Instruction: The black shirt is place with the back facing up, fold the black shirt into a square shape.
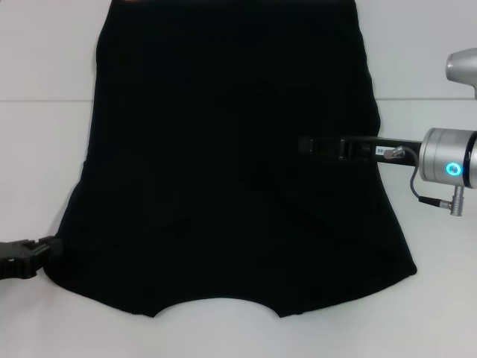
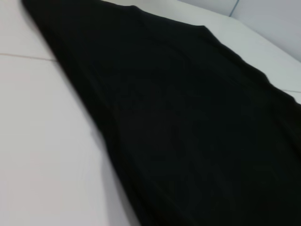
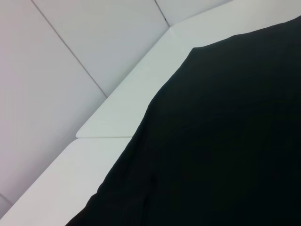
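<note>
Black shirt (image 1: 223, 171), plain side up, is shown spread flat on the white bench (image 1: 37, 171) and is seen to cover most of the middle of the head view. No lettering is visible on the exposed side. The curved neckline edge is placed nearest the robot, at the lower edge of the cloth, and the body of the garment is seen to extend away beyond the top of the head view. The sleeves appear to be folded in already, so that the outline is narrowed toward the far end and widened toward the near corners.

The left pincer (image 1: 46, 252) is placed low at the near left corner of the shirt, touching or just meeting the fabric edge there; whether cloth is held between its fingers cannot be told. In the left wrist view the shirt (image 2: 188, 132) is seen as a broad dark sheet lying on the bench (image 2: 42, 141), with its edge running diagonally.

The right pincer (image 1: 307, 145) is reached in from the right side over the middle of the shirt, its dark fingers being lost against the black fabric, so its state cannot be told either. In the right wrist view the shirt (image 3: 225, 141) is shown lying on the bench (image 3: 117, 117), with a pale panelled wall (image 3: 56, 70) behind.
</note>
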Action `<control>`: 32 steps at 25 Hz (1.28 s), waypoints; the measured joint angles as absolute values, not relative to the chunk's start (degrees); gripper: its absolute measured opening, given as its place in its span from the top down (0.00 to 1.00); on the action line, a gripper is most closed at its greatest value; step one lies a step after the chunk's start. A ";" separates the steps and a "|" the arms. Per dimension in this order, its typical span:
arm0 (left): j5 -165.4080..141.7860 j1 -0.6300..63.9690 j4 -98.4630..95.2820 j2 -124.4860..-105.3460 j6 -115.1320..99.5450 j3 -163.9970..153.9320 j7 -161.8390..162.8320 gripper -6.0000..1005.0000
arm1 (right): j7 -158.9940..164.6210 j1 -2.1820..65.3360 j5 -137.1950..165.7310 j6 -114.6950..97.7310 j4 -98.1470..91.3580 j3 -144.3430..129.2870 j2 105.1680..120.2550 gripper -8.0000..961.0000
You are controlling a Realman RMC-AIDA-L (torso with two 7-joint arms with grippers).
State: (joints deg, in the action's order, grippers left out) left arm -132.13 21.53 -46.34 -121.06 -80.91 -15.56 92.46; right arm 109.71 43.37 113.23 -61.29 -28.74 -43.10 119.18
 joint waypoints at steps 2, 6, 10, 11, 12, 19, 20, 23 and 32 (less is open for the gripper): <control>-132.17 21.95 -46.33 -120.99 -81.37 -15.72 92.51 0.77 | 109.86 43.20 113.23 -61.44 -28.74 -43.02 119.08 0.40; -132.19 22.45 -46.19 -120.99 -81.71 -15.83 92.54 0.85 | 110.31 42.20 113.23 -62.49 -28.74 -42.92 118.60 0.40; -132.19 22.59 -46.14 -121.00 -81.93 -15.82 92.65 0.93 | 110.30 40.45 113.21 -64.46 -29.14 -42.85 117.95 0.40; -132.19 22.59 -46.14 -121.01 -82.14 -15.82 92.67 0.95 | 110.29 39.91 113.21 -65.37 -29.27 -42.83 117.72 0.40; -132.17 22.59 -46.13 -121.01 -82.40 -15.82 92.68 0.97 | 110.30 39.39 113.22 -66.28 -29.41 -42.81 117.40 0.40; -131.72 22.59 -45.94 -121.03 -83.57 -15.58 92.72 0.97 | 112.54 35.08 113.59 -71.53 -29.28 -43.09 113.66 0.39; -131.71 22.59 -45.86 -121.03 -83.63 -15.52 92.72 0.97 | 112.85 34.41 113.62 -72.20 -29.27 -43.03 113.07 0.39; -131.72 22.56 -45.81 -121.03 -83.99 -15.59 92.72 0.97 | 113.27 32.75 113.65 -74.14 -29.11 -42.88 111.41 0.39; -131.66 22.51 -45.76 -121.03 -84.18 -15.39 92.73 0.97 | 119.32 31.31 118.20 -77.58 -28.97 -42.99 108.41 0.21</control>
